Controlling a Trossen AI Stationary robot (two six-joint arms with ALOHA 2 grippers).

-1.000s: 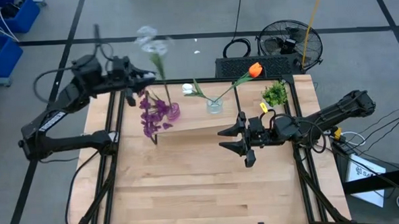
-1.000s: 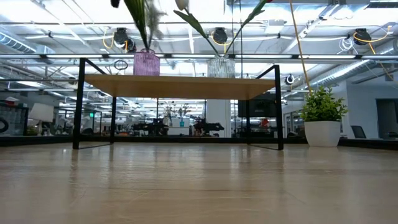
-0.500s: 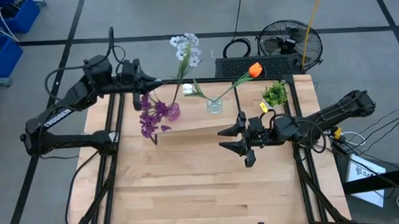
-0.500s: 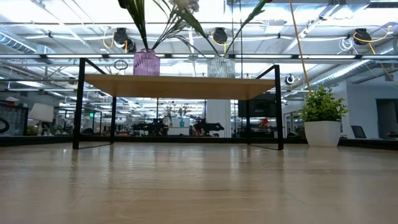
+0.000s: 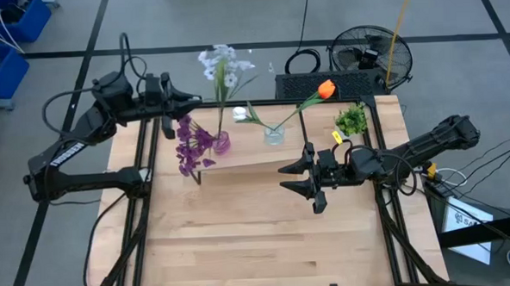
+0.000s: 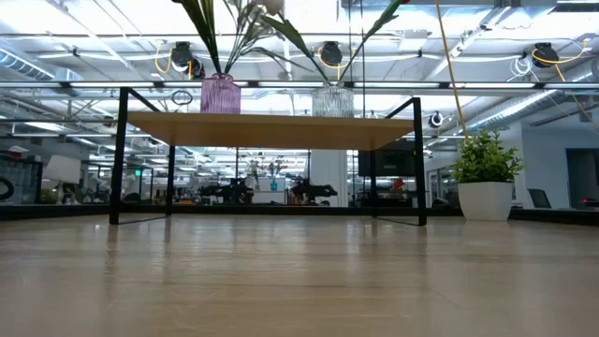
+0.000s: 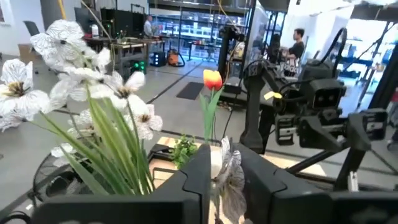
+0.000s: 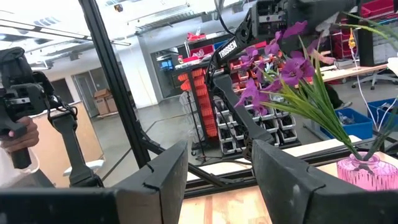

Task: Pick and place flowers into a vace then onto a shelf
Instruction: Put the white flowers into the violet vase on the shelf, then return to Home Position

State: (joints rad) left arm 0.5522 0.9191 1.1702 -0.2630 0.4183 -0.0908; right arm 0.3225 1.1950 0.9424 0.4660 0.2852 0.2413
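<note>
The pale white-lavender spray (image 5: pixel 220 63) (image 7: pixel 74 87) stands with its stem in the purple vase (image 5: pixel 223 143) (image 6: pixel 221 94), next to the dark purple cluster (image 5: pixel 190 147) (image 8: pixel 280 68). The orange tulip (image 5: pixel 325 89) (image 7: pixel 212 79) and the white bud (image 5: pixel 239 113) stand in the clear vase (image 5: pixel 274 135) (image 6: pixel 333 100). Both vases rest on the shelf (image 5: pixel 256 164) (image 6: pixel 271 126). My left gripper (image 5: pixel 188 101) (image 7: pixel 225 186) hovers just left of the spray's stem, its fingers a narrow gap apart with a white blossom between them. My right gripper (image 5: pixel 284 178) (image 8: pixel 219 180) waits open over the shelf's right end.
A small potted plant (image 5: pixel 351 120) (image 6: pixel 485 173) sits on the table by the shelf's right end. A floor fan (image 5: pixel 372 58) stands beyond the far edge. Bare tabletop (image 5: pixel 259 246) stretches across the near half. A person (image 7: pixel 298 43) stands in the room behind.
My left gripper moved slightly right and then back left. The spray's head swung right toward the clear vase, then came back to stand more upright over the purple vase. My right arm kept still.
</note>
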